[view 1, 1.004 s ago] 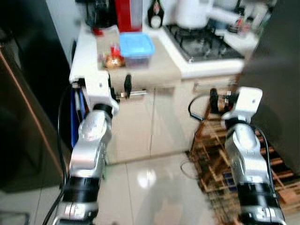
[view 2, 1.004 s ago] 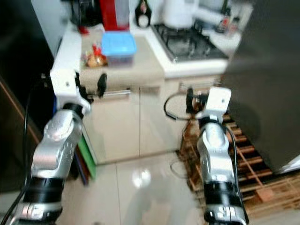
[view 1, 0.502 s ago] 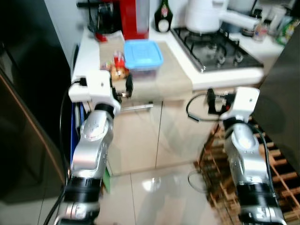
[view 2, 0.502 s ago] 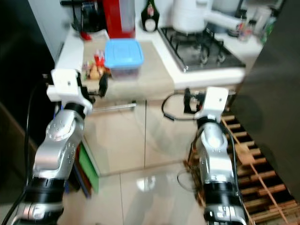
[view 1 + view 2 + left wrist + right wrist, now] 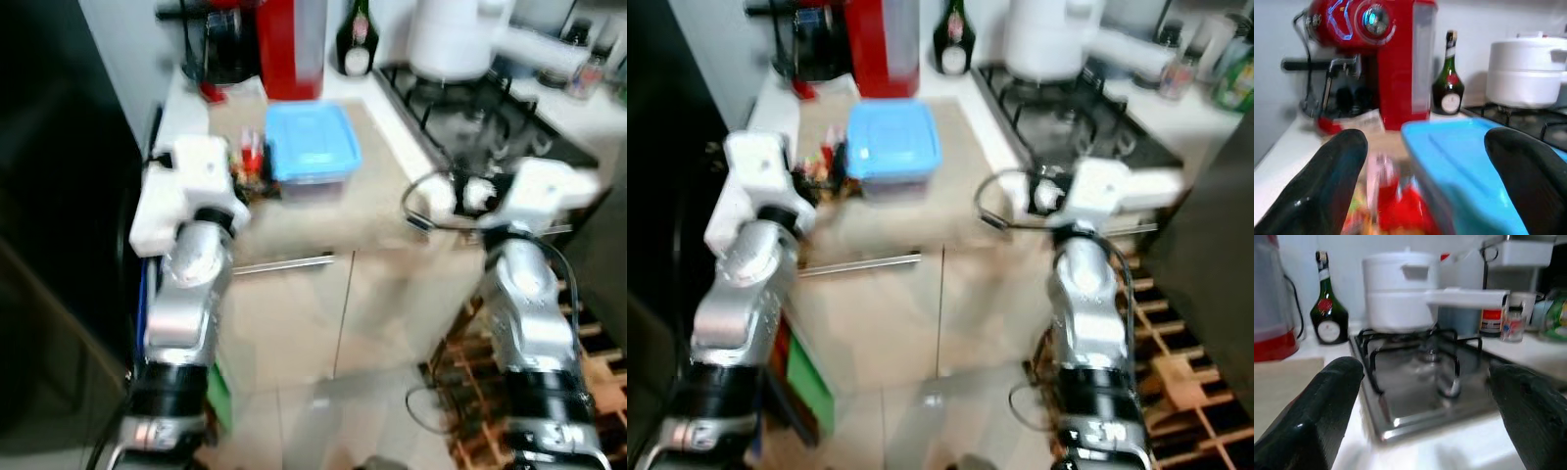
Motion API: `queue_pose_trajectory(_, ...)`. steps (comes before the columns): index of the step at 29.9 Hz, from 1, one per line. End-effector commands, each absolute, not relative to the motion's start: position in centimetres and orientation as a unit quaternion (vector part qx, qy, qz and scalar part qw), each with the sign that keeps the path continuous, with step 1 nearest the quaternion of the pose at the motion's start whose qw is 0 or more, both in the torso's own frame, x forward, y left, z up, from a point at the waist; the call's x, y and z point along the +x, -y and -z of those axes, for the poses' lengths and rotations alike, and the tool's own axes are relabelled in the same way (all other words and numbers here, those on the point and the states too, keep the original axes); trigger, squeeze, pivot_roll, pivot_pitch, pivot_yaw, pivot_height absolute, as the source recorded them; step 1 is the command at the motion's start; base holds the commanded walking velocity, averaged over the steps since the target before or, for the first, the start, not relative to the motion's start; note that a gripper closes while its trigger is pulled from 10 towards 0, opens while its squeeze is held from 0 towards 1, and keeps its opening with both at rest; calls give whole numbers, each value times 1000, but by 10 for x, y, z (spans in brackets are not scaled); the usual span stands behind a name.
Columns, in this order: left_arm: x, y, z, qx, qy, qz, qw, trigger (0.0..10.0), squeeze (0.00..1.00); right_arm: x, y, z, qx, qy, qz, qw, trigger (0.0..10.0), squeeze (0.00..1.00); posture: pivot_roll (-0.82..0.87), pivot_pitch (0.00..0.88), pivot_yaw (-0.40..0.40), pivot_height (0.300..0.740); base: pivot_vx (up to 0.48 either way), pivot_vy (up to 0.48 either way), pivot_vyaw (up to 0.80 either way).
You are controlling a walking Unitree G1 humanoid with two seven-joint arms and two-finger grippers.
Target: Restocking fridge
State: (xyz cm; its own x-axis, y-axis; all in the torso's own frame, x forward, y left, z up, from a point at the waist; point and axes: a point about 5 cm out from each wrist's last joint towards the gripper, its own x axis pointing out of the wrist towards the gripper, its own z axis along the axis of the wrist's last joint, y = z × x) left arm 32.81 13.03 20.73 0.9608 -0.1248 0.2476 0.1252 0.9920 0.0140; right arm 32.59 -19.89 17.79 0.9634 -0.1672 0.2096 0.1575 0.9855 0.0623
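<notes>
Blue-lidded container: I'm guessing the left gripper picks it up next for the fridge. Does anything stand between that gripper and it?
Some small items do. The left gripper, fingers open, faces the blue-lidded container on the counter. Small red-topped items sit just beside the container, on the gripper's side, and could get bumped.

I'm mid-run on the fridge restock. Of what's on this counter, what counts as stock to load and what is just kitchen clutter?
Likely for the job:
- blue-lidded clear plastic food container
- small red-topped packaged items beside it (too blurred to identify)
- left gripper, fingers open, aimed at both

Just lying about:
- red espresso machine
- dark green glass bottle
- white lidded pot on the gas hob, faced by the open right gripper
</notes>
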Motion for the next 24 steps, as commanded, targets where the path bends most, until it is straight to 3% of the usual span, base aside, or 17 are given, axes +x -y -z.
queue_pose_trajectory(1,331,-140,-206,4,115,51,992,10000,0,327,192,-185,30,116,73,990,10000,0,-104,30,5,740,0,0,0)
queue_pose_trajectory(4,344,-153,-206,-1,79,95,992,10000,0,324,193,-194,30,131,76,988,10000,0,-108,34,6,740,0,0,0)
queue_pose_trajectory(14,376,-193,-219,-38,8,111,993,10000,0,309,201,-184,31,119,103,987,10000,0,-137,64,80,740,0,0,0)
queue_pose_trajectory(20,378,-199,-218,-52,-11,120,991,10000,0,299,201,-181,30,116,110,987,10000,0,-154,81,106,740,0,0,0)
queue_pose_trajectory(24,386,-199,-206,-110,-59,118,985,10000,0,287,207,-172,27,99,130,986,10000,0,-190,114,126,740,0,0,0)
